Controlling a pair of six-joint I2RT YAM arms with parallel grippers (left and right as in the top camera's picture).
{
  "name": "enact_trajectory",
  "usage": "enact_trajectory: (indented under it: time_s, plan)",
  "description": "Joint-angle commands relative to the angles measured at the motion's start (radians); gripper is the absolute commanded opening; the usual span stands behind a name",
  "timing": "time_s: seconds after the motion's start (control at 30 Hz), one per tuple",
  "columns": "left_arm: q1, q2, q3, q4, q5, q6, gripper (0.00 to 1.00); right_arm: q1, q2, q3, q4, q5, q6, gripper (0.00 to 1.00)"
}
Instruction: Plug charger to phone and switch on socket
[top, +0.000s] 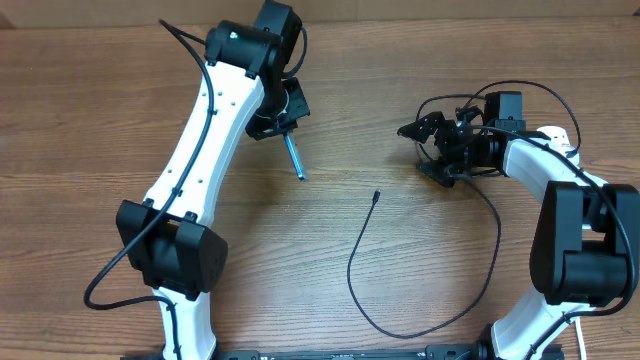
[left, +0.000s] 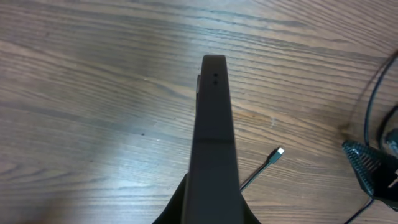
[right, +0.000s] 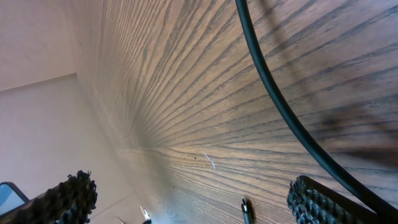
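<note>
Between the two arms the charger (top: 350, 268) lies loose on the table (top: 100, 120), connector tip (top: 376, 196) free and pointing away from the arm bases. Left gripper (top: 283, 128) is pinched shut on the phone (top: 295, 158), holding it edge-on and tilted above the wood. Right gripper (top: 428, 150) has its fingers (right: 314, 202) spread wide, nothing between them. My read: the step in hand is picking up the cable end. To do it well, close on the cable just behind the tip and leave the connector sticking out past the pads and in line with them, so it can be steered into the phone without twisting. The tip sits on the left-arm side of the right gripper's fingers, near but apart, not between them. In the left wrist view it lies just beside the phone's edge, down on the wood. Can't tell which end of the phone carries the port. Socket isn't in any view.
</note>
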Motion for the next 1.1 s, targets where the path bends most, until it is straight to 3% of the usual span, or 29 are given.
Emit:
enact_trajectory:
  time_s: [0.0,0.33,0.53,0.77,0.9,1.07]
  plan:
    - [-0.024,-0.002,0.002,0.016,0.0,0.03,0.04,-0.004,0.003,0.004,0.006,0.004,-0.008,1.0]
    - [-0.037,-0.002,0.002,0.085,0.041,0.119,0.04,-0.004,0.003,0.004,0.006,0.004,-0.008,1.0]
    - [-0.036,0.007,0.002,0.114,0.173,0.235,0.04,-0.004,0.003,0.004,0.006,0.004,-0.008,1.0]
    - [-0.03,0.092,0.002,0.108,0.467,0.361,0.04,-0.004,0.003,0.004,0.006,0.004,-0.008,1.0]
    - [-0.029,0.141,0.002,0.097,0.495,0.365,0.04,-0.004,0.003,0.004,0.006,0.004,-0.008,1.0]
    - [-0.028,0.153,0.002,0.147,0.556,0.455,0.04,-0.004,0.003,0.004,0.006,0.004,-0.008,1.0]
